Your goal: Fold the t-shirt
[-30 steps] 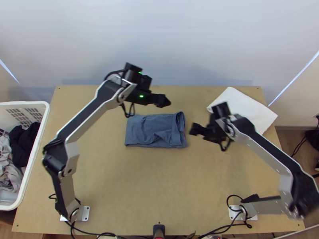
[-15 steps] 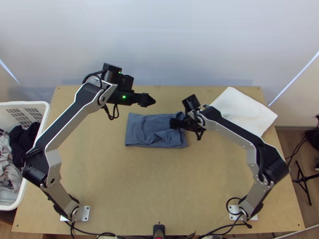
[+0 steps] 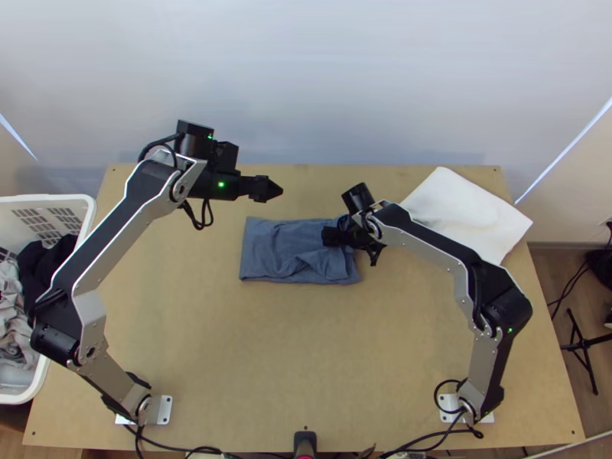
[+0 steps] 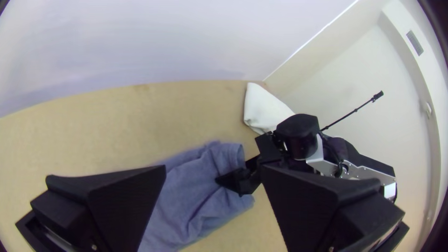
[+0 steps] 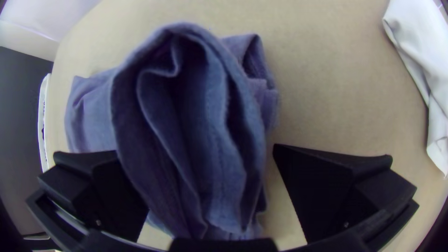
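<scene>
The blue-grey t-shirt [image 3: 287,249] lies folded into a compact rectangle at the table's middle, wrinkled toward its right end. Beyond its far left corner, my left gripper [image 3: 277,190] hangs clear of the cloth; in the left wrist view the fingers of the left gripper [image 4: 212,186] stand wide apart with nothing between them. My right gripper [image 3: 330,236] is over the shirt's right part. The right wrist view has the right gripper [image 5: 205,182] with its fingers spread on either side of the looped layers of the t-shirt [image 5: 186,121].
A white cloth [image 3: 467,210] lies at the table's far right. The white basket [image 3: 88,222] with dark and light clothes stands off the left edge. Bare table surface [image 3: 291,359] stretches in front of the shirt.
My left gripper has moved left, away from the shirt. My right gripper has come in from the right and is now over the shirt's right part. The shirt lies nearly as before.
</scene>
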You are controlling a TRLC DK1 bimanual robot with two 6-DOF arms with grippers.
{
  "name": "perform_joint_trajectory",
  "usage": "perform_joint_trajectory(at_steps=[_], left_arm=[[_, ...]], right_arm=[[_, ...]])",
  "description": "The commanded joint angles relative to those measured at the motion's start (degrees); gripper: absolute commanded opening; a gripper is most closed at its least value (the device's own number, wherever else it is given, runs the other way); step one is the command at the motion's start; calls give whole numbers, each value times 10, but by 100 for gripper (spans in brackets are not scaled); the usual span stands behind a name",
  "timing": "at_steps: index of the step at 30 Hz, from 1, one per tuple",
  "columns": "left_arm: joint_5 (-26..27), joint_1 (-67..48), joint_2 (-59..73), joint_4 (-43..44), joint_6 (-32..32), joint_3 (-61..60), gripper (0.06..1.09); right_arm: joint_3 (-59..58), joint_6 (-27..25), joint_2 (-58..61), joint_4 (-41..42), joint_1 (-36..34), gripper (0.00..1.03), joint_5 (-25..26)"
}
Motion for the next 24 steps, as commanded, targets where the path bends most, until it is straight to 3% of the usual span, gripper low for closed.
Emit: perform_joint_trajectory(at_steps=[1,4,8,10,12,13,16,17,24], left_arm=[[1,7,-2,-2,2,-6,104],[1,7,-1,-2,2,-6,104],[1,12,-4,-8,2,-12,104],[1,17,-8,-8,3,-20,104],[1,21,-14,-8,4,-29,104],[1,21,-16,-8,4,-32,104],[1,26,-21,-8,4,-40,104],[1,27,-22,-8,4,-42,104],[1,41,-30,-8,8,-49,104]], right_arm=[[2,26,15,9,-1,99,-53],[11,51,29,11,-11,97,-116],[26,120,43,14,-37,92,-293],[26,130,44,24,-47,90,-345],[22,136,44,38,-55,82,-364],[19,137,44,48,-60,72,-369],[14,136,36,68,-76,26,-365],[10,136,27,83,-81,3,-351],[13,121,-50,91,-105,3,-326]])
